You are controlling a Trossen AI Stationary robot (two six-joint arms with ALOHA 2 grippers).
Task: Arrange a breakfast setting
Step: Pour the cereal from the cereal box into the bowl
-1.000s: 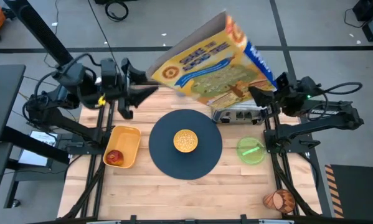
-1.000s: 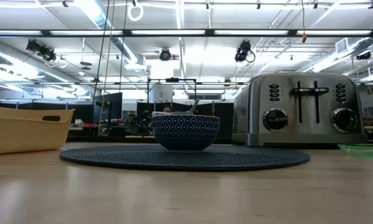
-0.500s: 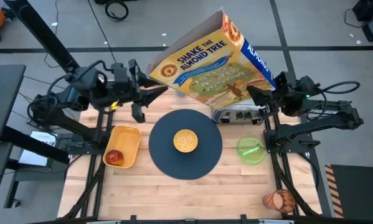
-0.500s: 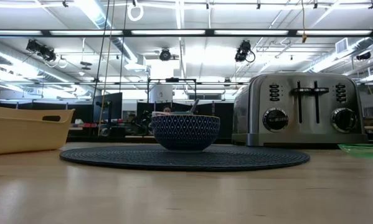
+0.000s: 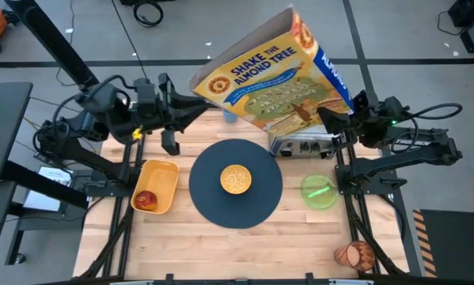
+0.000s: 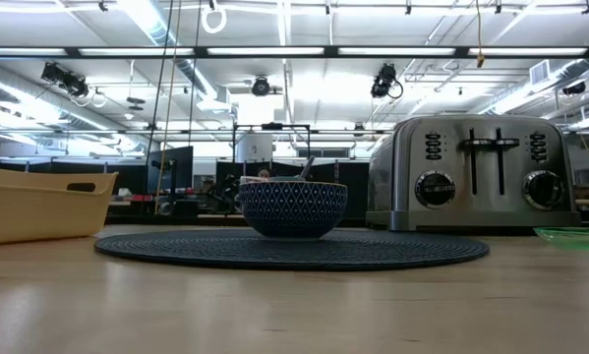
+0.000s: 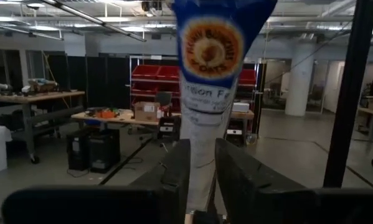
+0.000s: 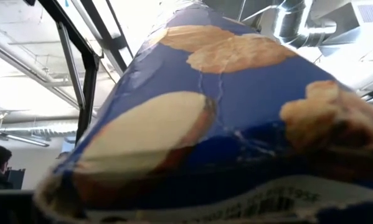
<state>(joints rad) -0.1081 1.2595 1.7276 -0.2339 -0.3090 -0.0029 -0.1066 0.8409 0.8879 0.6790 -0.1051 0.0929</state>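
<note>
A large cereal box [image 5: 268, 75] hangs tilted high over the table's far side, between my two grippers. My left gripper [image 5: 195, 109] is shut on its left lower corner and my right gripper [image 5: 331, 123] on its right lower end. Below, a patterned bowl [image 5: 236, 179] [image 6: 292, 208] filled with cereal stands on the round dark mat [image 5: 209, 198] [image 6: 176, 248]. The green plate [image 5: 319, 191] lies right of the mat. A red apple [image 5: 145, 199] sits in a yellow tray [image 5: 161, 178]. The orange-brown cup [image 5: 354, 256] lies at the near right corner. My left gripper pinches the box's narrow side [image 7: 202, 168] between its two fingers, one on each broad face, near the lower left corner. It comes level from the table's left. The box is lifted clear and tilted. My right gripper holds the box's lower right end [image 5: 325, 111], coming from the table's right. The box itself fills the right wrist view and hides the fingers. The box stays clear of the table, its top slanting up and away.
The chrome toaster [image 5: 304, 145] [image 6: 481, 172] stands at the far right under the box. A small blue cup [image 5: 228, 117] shows just under the box's lower edge. Bare wood lies along the near side of the table [image 5: 244, 253].
My left gripper has gone toward the table's right, up to the box's left corner, and its fingers have shut on that edge. The box, held by my right gripper throughout, has shifted slightly and stays tilted in the air.
</note>
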